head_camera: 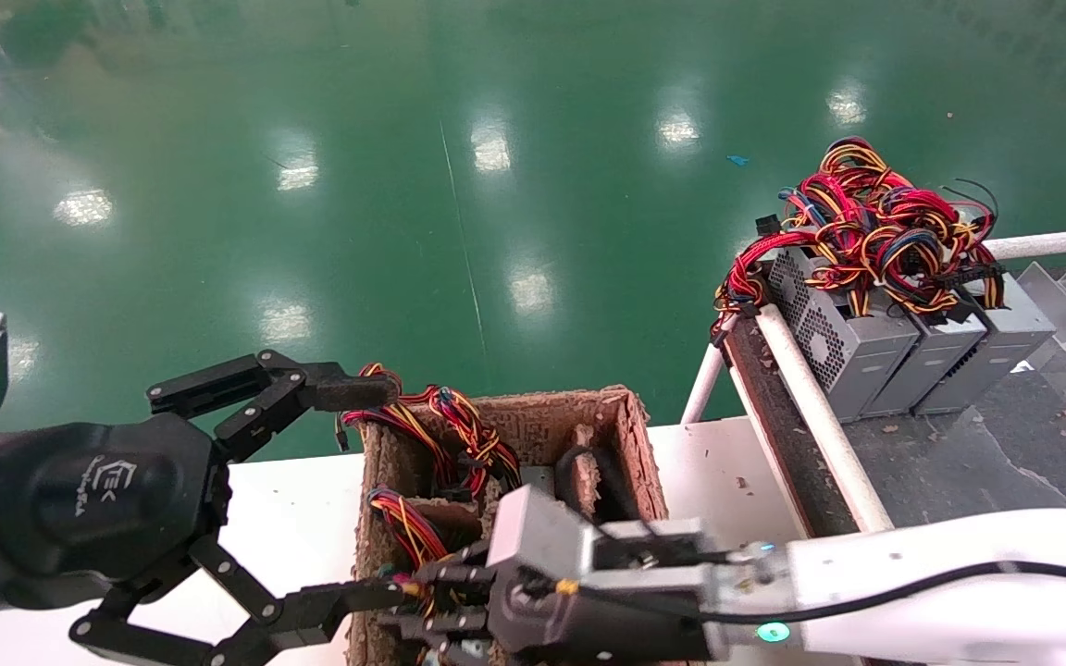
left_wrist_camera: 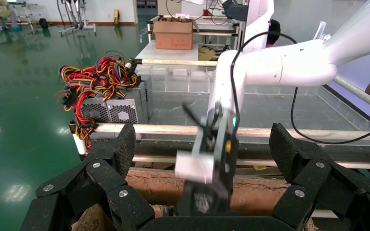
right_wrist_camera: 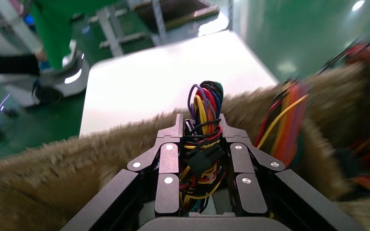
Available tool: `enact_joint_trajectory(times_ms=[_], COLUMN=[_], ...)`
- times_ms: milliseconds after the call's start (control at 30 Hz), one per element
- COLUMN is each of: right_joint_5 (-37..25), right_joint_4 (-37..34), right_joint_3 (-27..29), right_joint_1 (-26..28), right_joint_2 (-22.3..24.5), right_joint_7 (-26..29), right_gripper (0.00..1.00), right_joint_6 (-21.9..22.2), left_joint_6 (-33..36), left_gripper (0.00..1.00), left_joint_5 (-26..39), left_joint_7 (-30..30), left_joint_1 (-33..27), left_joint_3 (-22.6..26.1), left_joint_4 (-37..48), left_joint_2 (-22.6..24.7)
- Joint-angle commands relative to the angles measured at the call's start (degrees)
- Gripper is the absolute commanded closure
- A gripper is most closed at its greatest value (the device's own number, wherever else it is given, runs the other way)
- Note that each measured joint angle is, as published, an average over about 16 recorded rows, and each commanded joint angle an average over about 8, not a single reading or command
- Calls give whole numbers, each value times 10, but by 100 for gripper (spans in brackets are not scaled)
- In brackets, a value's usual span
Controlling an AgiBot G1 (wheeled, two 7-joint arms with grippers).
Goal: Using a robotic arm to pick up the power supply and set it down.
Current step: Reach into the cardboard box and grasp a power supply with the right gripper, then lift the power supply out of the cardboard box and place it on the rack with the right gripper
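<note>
My right gripper (head_camera: 415,599) reaches down into a brown pulp box (head_camera: 630,435) at the table's front. In the right wrist view, the right gripper (right_wrist_camera: 201,127) is shut on a bundle of red, yellow and black wires (right_wrist_camera: 203,108) with a black plug; a little grey of the power supply (right_wrist_camera: 213,208) shows under them. In the head view my right gripper hides most of that power supply's body. My left gripper (head_camera: 368,492) hangs open beside the box's left side, holding nothing. The left wrist view has its fingers (left_wrist_camera: 121,147) spread wide, with the right wrist (left_wrist_camera: 211,163) beyond them.
Three grey power supplies (head_camera: 875,347) with tangled wires (head_camera: 875,227) stand in a row on a dark shelf (head_camera: 1005,444) at the right, behind a white rail (head_camera: 815,407). More wire bundles (head_camera: 445,430) lie in the box. Green floor lies beyond the white table (head_camera: 302,518).
</note>
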Motion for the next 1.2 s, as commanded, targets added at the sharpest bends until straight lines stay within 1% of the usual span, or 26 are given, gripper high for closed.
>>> enact_joint_trajectory(times_ms=[33,200,400,633,800,967,1200], right_joint_5=[13,60,131,214,271,290,263], right_joint_4=[12,46,76,93,98,99,92], right_joint_3=[11,49,106,176,236,286,330], right_joint_1=[-3,-13,-23,-33,-45,-64,-112], right_joint_2=[11,44,88,140,188,246,336], right_joint_7=[-2,-2,-3,-15,-35,-58,-70], right_gripper=[100,100,100,100,100,100,100], right_joint_6=[0,7,7,-3,-14,-9,21], left_joint_6=[0,0,0,0,0,0,-1], left_gripper=[0,0,0,0,0,0,0], left_joint_5=[0,0,0,-1,-1,-1,-1], left_joint_7=[0,0,0,0,0,1,1], left_joint_1=[0,0,0,0,0,0,0], left_joint_3=[0,0,0,1,1,1,1], left_joint_4=[0,0,0,0,0,0,0], left_joint_2=[0,0,0,0,0,0,-1])
